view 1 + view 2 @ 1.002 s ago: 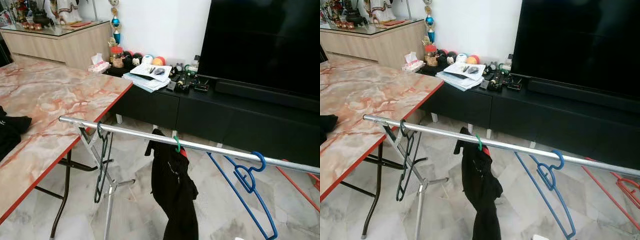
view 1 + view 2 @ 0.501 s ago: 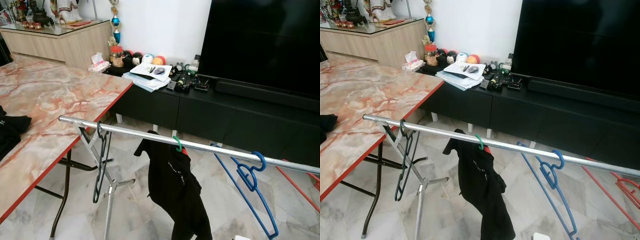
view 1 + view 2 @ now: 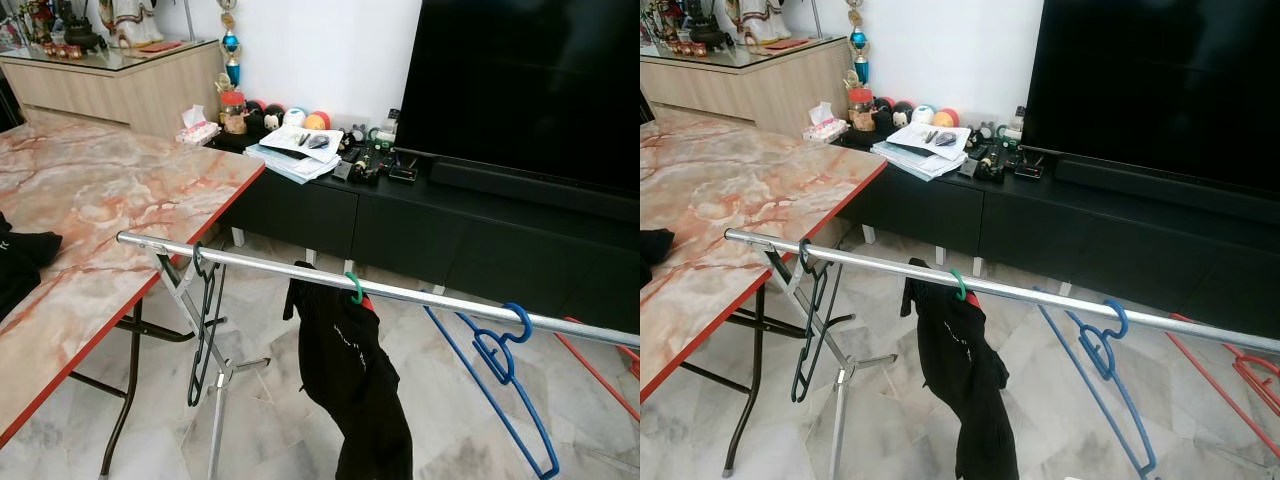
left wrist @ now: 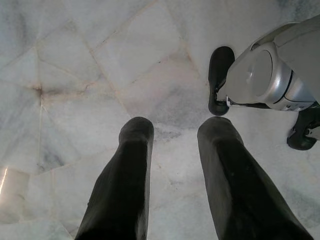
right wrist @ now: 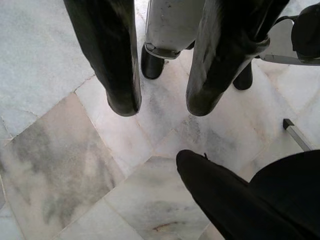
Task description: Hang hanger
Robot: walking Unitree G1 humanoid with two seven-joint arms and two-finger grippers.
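Observation:
A silver rail [image 3: 260,264] runs across in front of me. On it hangs a green hanger [image 3: 353,288] carrying a black garment [image 3: 352,380], free of any gripper. A dark empty hanger [image 3: 204,330] hangs near the rail's left end, and a blue empty hanger [image 3: 505,385] near its right. My left gripper [image 4: 175,131] hangs open over the marble floor. My right gripper [image 5: 160,107] is open too, pointing at the floor, with the garment's hem [image 5: 240,200] close by.
A marble-topped table [image 3: 90,220] with a red edge stands at the left, black cloth [image 3: 20,262] lying on it. A black TV console [image 3: 450,230] and large TV [image 3: 530,90] are behind the rail. Red hangers [image 3: 1250,380] hang from the rail at the right.
The black garment on the green hanger has swung, spreading out and then settling back. The blue hanger has swayed slightly. The rail and table have stayed put.

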